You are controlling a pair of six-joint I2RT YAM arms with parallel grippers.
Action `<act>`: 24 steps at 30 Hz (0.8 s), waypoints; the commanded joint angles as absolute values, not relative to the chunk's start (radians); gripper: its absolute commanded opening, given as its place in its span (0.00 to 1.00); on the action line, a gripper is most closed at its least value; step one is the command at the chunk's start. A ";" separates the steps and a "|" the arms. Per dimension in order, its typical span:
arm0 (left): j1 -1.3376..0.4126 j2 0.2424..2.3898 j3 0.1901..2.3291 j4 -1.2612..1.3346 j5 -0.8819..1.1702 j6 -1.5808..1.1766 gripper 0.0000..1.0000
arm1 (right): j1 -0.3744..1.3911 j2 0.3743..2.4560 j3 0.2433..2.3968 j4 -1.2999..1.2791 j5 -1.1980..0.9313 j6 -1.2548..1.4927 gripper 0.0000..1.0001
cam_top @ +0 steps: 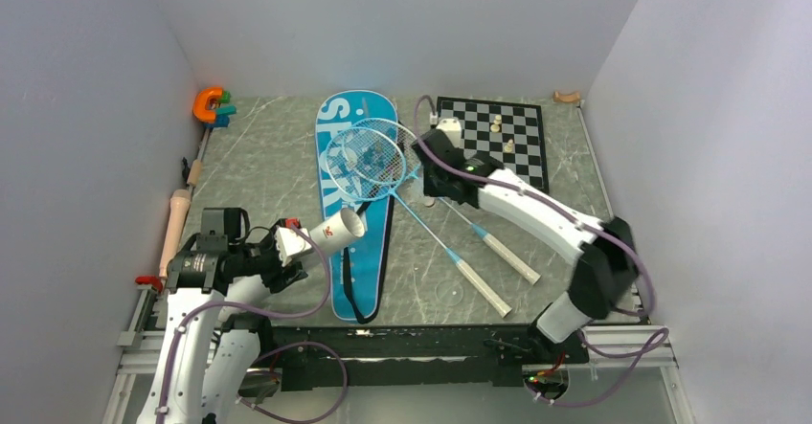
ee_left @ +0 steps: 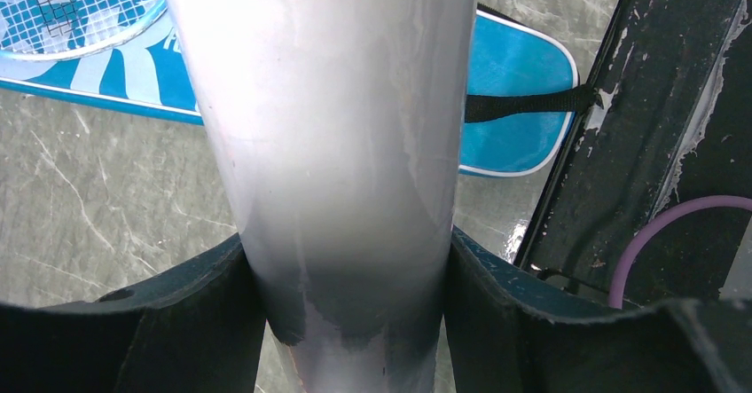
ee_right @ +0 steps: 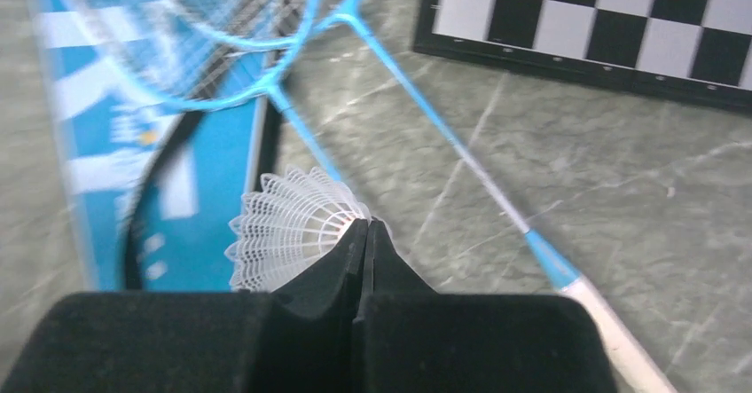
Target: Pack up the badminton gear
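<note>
Left gripper (cam_top: 287, 250) clamped round a pale grey plastic tube (cam_top: 330, 233), near-left. The tube's long axis slants far-right, open mouth over the long blue racket-shaped bag (cam_top: 362, 271). Right gripper (ee_right: 368, 233) pinched on a white mesh-skirted shuttlecock (ee_right: 288, 229). The shuttlecock lies near, right and slightly far of the tube mouth.

Bright even light, soft shadows, right wrist view seemingly motion-blurred

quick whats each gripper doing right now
left gripper: shut on the white tube
right gripper: shut on the shuttlecock
</note>
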State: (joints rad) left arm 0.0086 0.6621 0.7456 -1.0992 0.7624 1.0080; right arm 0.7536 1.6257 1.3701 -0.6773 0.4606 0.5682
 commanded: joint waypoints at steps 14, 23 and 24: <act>0.008 0.687 0.758 -1.019 0.796 0.987 0.43 | 0.751 1.197 1.201 -0.170 -0.359 0.807 0.00; -0.015 0.685 0.761 -0.999 0.796 0.970 0.40 | 0.755 1.267 1.100 0.080 -0.464 0.956 0.00; -0.016 0.685 0.762 -0.998 0.796 0.968 0.40 | 0.761 1.278 1.102 0.089 -0.462 0.962 0.00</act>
